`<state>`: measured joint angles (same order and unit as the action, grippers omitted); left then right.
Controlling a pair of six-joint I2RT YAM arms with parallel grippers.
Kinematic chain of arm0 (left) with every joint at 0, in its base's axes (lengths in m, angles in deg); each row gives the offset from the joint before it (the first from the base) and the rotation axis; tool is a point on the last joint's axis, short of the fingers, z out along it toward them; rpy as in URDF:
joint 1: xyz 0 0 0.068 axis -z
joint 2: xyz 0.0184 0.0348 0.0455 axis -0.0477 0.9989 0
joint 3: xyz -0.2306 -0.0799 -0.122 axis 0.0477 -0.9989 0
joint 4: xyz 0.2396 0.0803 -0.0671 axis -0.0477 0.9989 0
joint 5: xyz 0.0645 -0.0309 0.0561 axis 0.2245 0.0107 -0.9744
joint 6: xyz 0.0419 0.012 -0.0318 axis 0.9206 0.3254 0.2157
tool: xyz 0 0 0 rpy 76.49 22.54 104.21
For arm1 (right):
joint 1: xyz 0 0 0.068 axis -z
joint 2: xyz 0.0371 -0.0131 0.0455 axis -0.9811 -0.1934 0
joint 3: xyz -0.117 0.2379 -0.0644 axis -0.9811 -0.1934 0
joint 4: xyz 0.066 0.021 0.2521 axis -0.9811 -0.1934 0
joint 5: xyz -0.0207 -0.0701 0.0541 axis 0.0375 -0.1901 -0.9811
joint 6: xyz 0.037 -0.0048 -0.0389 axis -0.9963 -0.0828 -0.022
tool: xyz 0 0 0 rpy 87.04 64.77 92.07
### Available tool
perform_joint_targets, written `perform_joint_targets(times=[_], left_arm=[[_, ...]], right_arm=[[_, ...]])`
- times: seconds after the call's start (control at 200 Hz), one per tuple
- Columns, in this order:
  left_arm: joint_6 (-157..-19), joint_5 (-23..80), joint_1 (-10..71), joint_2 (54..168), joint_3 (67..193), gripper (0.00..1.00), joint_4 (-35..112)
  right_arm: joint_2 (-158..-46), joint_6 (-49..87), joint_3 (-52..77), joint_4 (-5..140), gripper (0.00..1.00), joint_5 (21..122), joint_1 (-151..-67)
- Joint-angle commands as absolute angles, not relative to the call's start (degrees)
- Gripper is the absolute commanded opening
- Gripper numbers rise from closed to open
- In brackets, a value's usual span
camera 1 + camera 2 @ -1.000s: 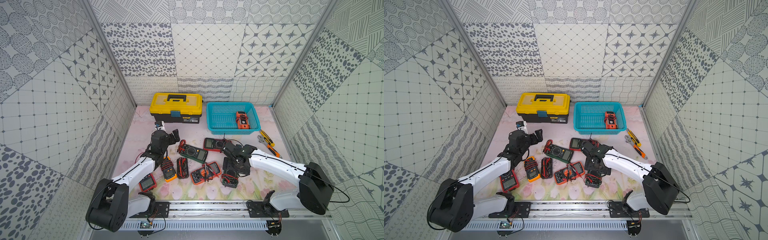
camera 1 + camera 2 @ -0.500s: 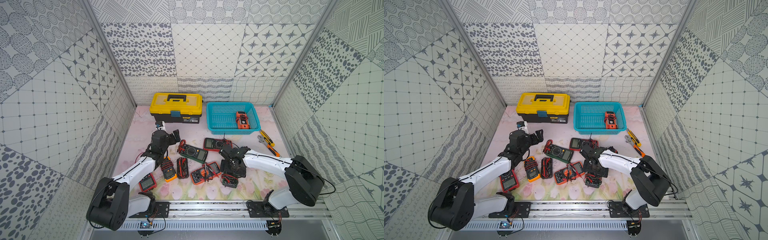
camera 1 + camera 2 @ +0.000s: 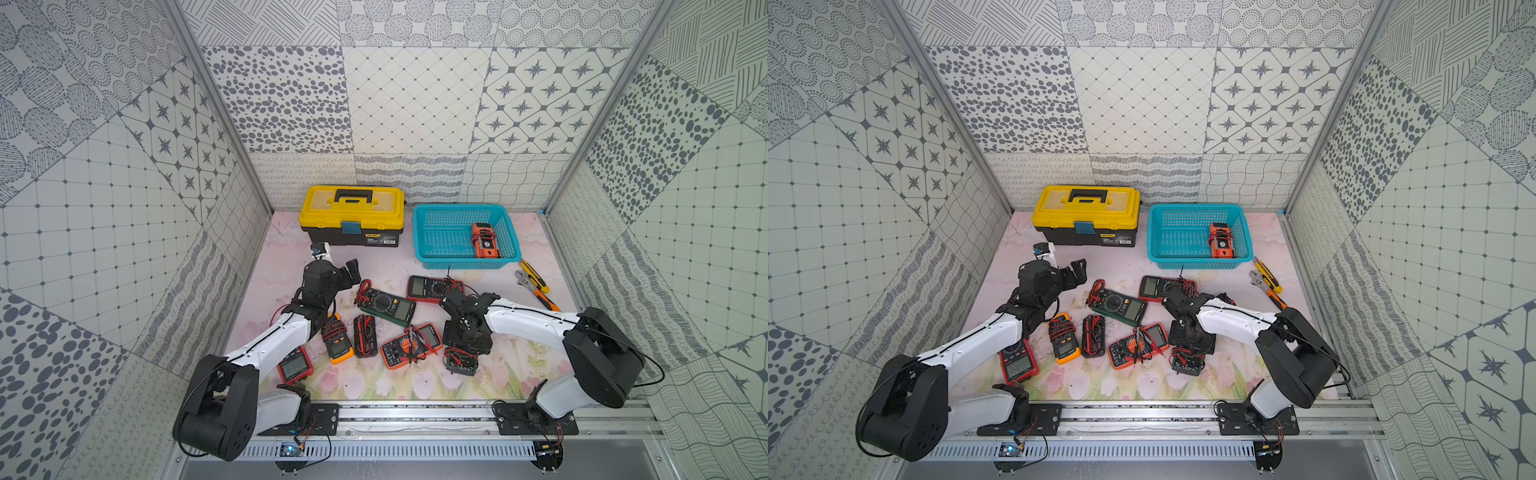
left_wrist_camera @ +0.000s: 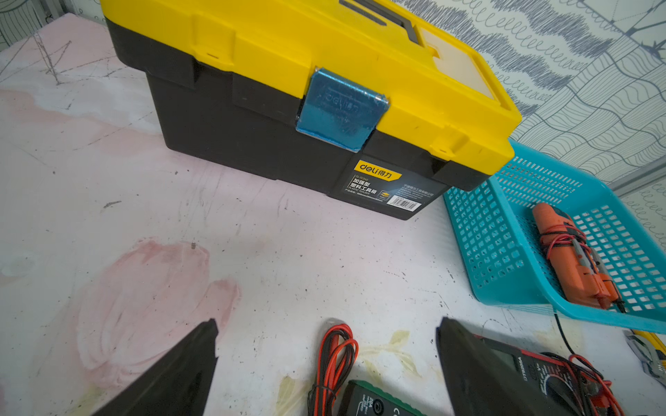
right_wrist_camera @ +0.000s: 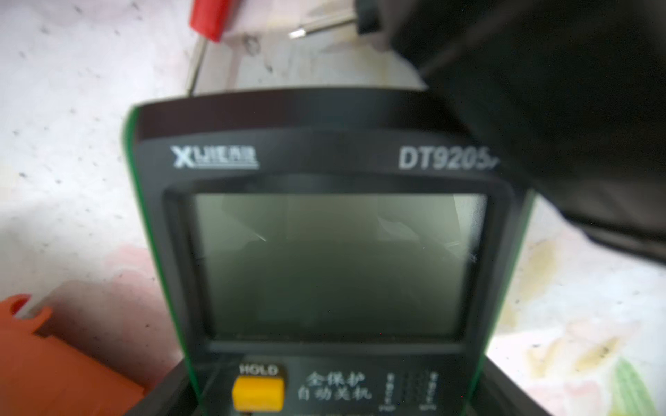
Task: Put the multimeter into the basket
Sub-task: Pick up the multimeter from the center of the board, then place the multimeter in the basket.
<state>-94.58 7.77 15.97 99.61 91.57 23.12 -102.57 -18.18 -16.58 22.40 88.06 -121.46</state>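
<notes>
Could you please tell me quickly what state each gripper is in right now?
Left gripper: open, holding nothing.
Right gripper: down over the green-edged multimeter; whether it grips cannot be told.

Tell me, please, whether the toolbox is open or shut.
Shut: the toolbox lid sits flush on the black base, blue latch folded down.

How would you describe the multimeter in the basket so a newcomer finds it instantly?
Against the back wall, beside the yellow-lidded black toolbox, stands the turquoise mesh basket. In it, by the side farthest from the toolbox, lies an orange multimeter wrapped in red leads, the only meter off the table.
</notes>
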Motion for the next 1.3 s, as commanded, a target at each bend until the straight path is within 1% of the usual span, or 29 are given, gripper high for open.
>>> perform_joint_targets(times=[0.0,0.13,0.24,0.39,0.595,0.786,0.891,1.131,1.296], left_arm=[[-95.1,8.4,16.0,99.7,92.4,0.99,22.5],[-95.1,8.7,16.0,99.7,92.6,0.99,22.6],[-95.2,8.4,16.0,99.8,92.6,0.99,22.5],[-95.4,8.4,16.0,99.7,92.6,0.99,22.5],[-95.3,8.2,16.0,99.6,92.5,0.99,22.5],[-94.6,7.5,16.0,98.8,92.4,0.99,23.2],[-94.6,7.1,16.0,98.2,92.0,0.99,23.3],[-94.4,8.2,16.0,98.2,92.1,0.99,23.3],[-94.3,8.8,16.0,97.6,92.0,0.99,23.2]], right_arm=[[-101.4,-13.1,-15.6,22.8,0.35,89.7,-121.2],[-96.8,-9.9,-14.2,20.5,0.23,90.8,-121.4],[-92.8,-7.0,-12.2,18.8,0.17,91.8,-121.4],[-89.6,-2.6,-7.1,15.6,0.15,92.5,-121.4],[-91.3,3.8,1.7,14.0,0.14,92.3,-120.6],[-95.6,9.9,12.8,13.7,0.12,88.9,-112.6],[-99.5,12.9,19.6,14.1,0.12,88.9,-107.9],[-112.8,19.1,32.4,18.2,0.11,87.9,-99.8],[-122.5,21.4,42.3,18.5,0.11,86.4,-96.1]])
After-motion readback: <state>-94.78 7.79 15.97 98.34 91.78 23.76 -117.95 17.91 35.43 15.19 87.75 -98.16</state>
